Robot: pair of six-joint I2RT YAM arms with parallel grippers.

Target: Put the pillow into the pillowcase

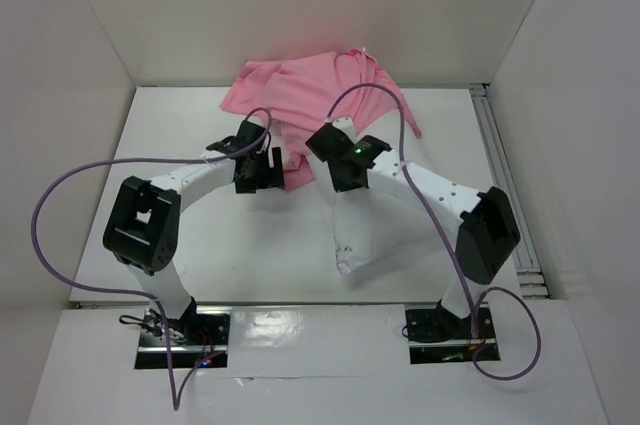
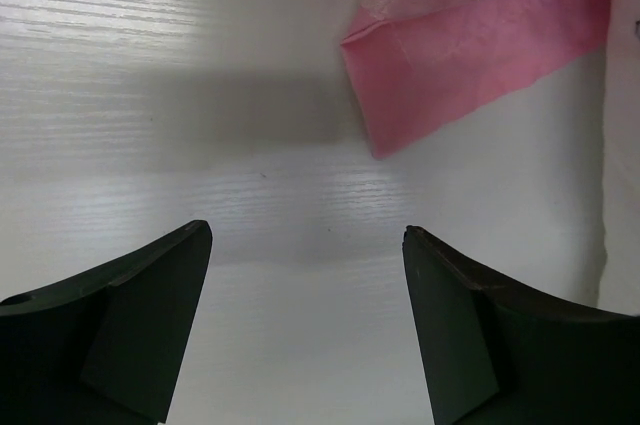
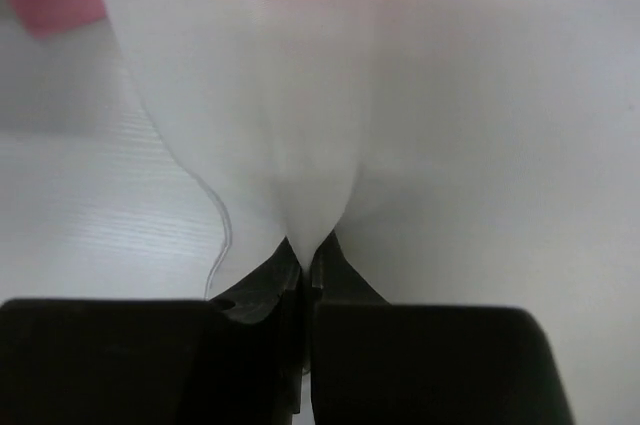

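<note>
at table (image 1: 250, 245) centre, right gripper (image 3: 303, 253) pinches pillow (image 3: 300, 115); left gripper (image 2: 306, 229) spread wide near pillowcase (image 2: 470, 35).

Left arm (image 1: 195, 183) holds its jaws wide apart; right arm (image 1: 430, 185) has jaws pinched shut.

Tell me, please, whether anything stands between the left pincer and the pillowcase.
Nothing visible does. Only bare table lies between the open left pincer and the pillowcase; the pillow, pinched by the right pincer, lies to one side.
</note>
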